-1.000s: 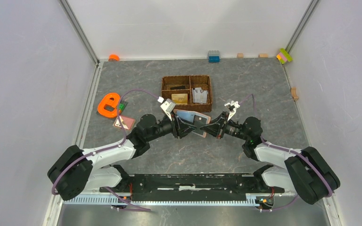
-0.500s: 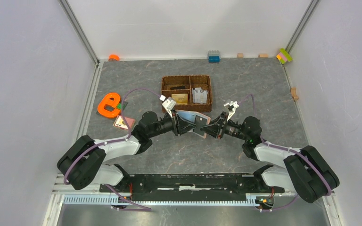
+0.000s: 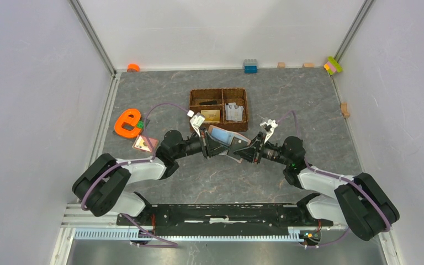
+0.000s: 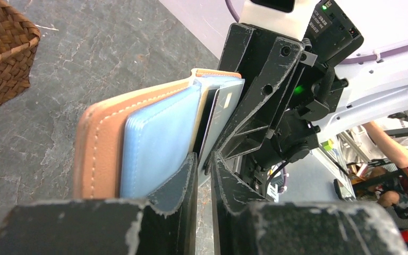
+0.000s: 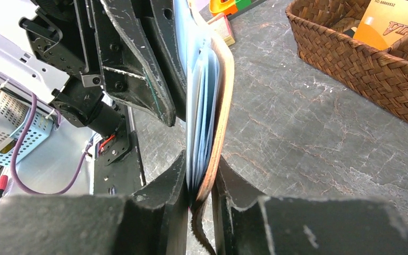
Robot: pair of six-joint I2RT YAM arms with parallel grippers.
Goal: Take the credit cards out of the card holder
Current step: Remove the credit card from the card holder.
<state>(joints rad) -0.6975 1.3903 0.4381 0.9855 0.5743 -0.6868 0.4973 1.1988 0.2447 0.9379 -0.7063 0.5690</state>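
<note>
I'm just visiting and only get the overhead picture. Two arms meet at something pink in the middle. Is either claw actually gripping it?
Observer: Yes. The right wrist view shows the right claw pinching the card holder by its edge, with the blue pockets caught in the pinch too.
Operator: And the other arm?
Observer: Its own camera shows the left claw straddling a grey card that pokes out of the holder. Only a narrow gap is left between its sides.
</note>
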